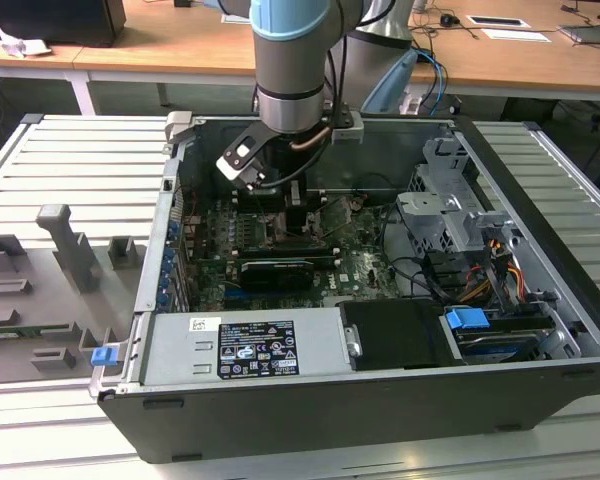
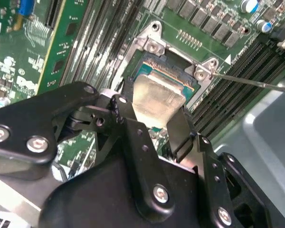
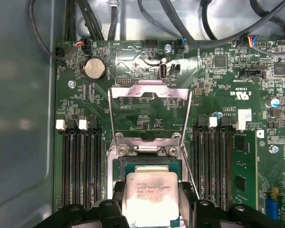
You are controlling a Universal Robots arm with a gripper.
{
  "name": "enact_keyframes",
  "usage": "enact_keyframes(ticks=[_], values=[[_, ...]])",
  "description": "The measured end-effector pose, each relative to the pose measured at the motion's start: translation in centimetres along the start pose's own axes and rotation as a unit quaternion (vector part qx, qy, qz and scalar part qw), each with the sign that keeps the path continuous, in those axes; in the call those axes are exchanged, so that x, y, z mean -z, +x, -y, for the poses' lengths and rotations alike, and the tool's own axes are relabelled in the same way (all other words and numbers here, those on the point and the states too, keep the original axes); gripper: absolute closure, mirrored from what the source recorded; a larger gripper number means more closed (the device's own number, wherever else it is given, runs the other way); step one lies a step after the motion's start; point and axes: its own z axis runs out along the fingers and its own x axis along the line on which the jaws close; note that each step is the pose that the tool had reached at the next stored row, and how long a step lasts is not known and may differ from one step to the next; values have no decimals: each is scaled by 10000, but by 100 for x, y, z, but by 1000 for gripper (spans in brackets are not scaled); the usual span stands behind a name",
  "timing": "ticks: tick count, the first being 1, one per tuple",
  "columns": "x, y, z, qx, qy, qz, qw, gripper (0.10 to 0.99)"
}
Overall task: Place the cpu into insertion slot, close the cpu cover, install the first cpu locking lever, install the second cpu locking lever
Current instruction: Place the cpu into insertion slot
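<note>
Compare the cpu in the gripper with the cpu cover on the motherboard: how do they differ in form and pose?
The cpu is a solid plate; the cpu cover is a frame with an open centre. The cpu is held in the gripper over the insertion slot; the cpu cover stands swung open beyond it. The cpu looks smaller than the cpu cover. Both are squarish, silvery metal.

insertion slot (image 3: pixel 148 163) uncovered, cpu cover (image 3: pixel 149 90) raised behind; memory slots (image 3: pixel 83 171) flanking; pincer (image 3: pixel 152 192) holding cpu (image 3: pixel 151 198) just above

A ribbed grey table (image 1: pixel 75 160) carries the open computer case (image 1: pixel 380 415) and grey fixtures (image 1: pixel 68 245).
</note>
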Motion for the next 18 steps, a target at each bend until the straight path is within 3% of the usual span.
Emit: enact_keyframes(ticks=[11,18], values=[[-130,7,10,-64,-1,7,10000,561],[-131,7,10,-63,-1,19,10000,561]])
